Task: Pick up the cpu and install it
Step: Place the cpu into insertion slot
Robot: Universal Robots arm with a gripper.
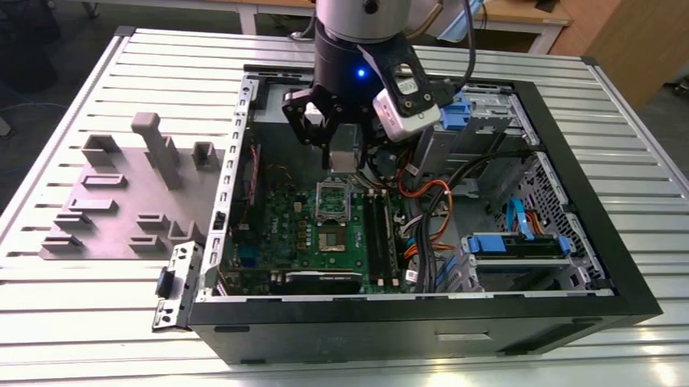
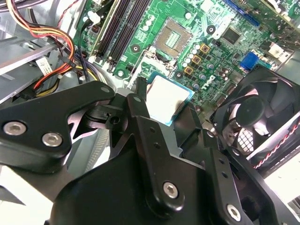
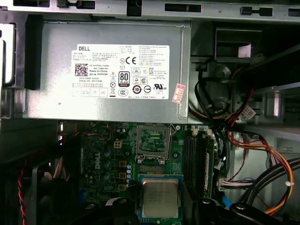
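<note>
Silvery cpu [image 3: 161,198] clamped in the gripper [image 2: 168,104] over the green motherboard [image 2: 157,16], fan [image 2: 255,117] and cables [image 3: 262,161] close beside

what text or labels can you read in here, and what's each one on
White label on the grey box: a bold brand name, a barcode and badges; the fine print is too small to read.
Red sticker beside that label: too small to read.
Board: white brand lettering; the other marks are too small.
cpu top: faint marks, unreadable.
</note>
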